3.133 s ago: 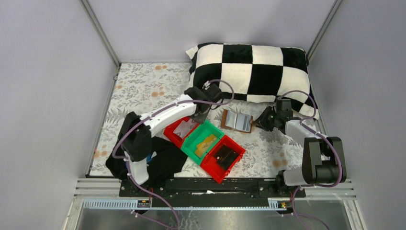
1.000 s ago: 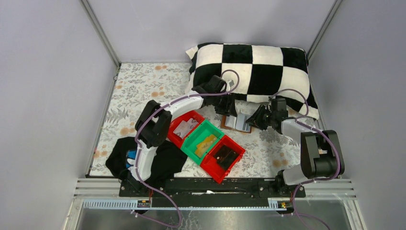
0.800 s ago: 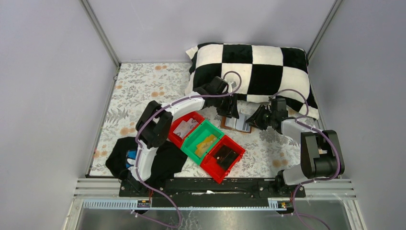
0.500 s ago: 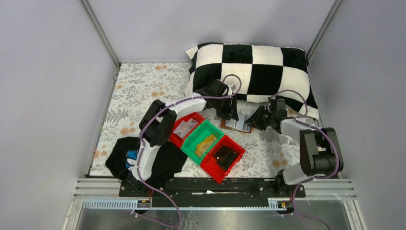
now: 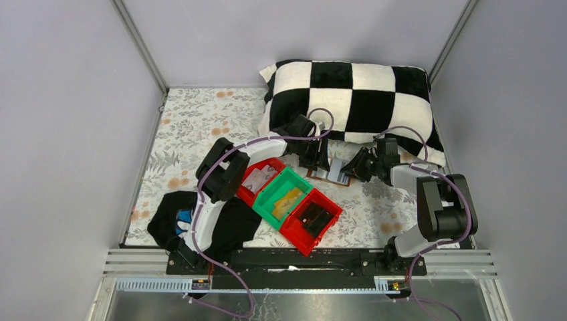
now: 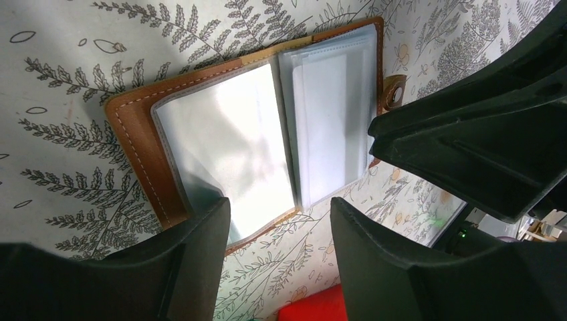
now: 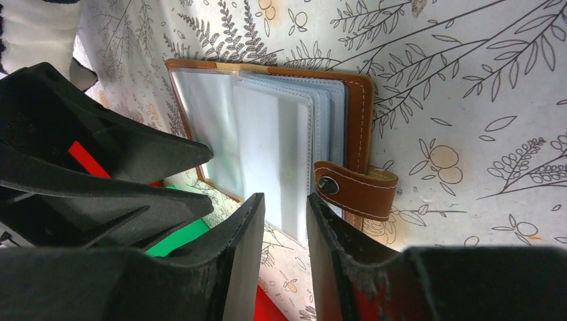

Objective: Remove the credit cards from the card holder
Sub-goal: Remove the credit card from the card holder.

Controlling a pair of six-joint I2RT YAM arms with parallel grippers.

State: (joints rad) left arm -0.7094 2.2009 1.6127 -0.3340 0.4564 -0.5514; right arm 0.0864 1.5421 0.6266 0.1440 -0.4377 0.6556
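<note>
left fingers (image 6: pixel 212 231) now over card holder (image 6: pixel 262 137), bench (image 6: pixel 60 60) centre-right, open | right fingers (image 7: pixel 249 224) ajar, empty | credit cards (image 6: pixel 322 117) still sleeved

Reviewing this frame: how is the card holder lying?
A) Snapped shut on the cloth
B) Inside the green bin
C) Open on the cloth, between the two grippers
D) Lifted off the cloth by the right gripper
C: the card holder lies open on the floral cloth, its strap undone, with the left gripper and the right gripper open at opposite sides.
</note>
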